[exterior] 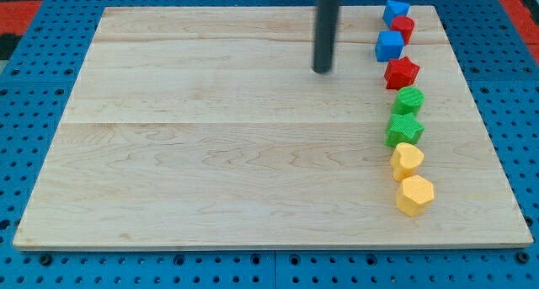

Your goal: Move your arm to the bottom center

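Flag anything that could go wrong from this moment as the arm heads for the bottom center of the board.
1. My tip stands near the view's top, left of the blue cube and red star; a rightward drift would probably disturb the column.
2. The target lies beside the board's bottom edge; overshooting might carry the tip off the wood.
3. Blocks sit close together, so one nudge could shift the green star or its neighbours.

You get a bright, even picture. Light falls softly from above, so the wooden board (210,137) shows no glare. My tip (322,71) looks a bit blurry, with hardly any shadow under it. The blocks to the view's right of my tip look sharp, with small soft shadows.
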`<move>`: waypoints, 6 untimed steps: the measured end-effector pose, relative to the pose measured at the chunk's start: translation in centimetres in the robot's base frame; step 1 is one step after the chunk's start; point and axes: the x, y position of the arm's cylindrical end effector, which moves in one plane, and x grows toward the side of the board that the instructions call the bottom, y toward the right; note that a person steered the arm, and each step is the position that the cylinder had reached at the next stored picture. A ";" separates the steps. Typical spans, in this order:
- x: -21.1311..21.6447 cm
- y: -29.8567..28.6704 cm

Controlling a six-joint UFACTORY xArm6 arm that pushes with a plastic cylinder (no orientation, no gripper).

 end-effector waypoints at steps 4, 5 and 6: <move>21.1 -16.9; 25.0 -6.3; 25.0 -3.9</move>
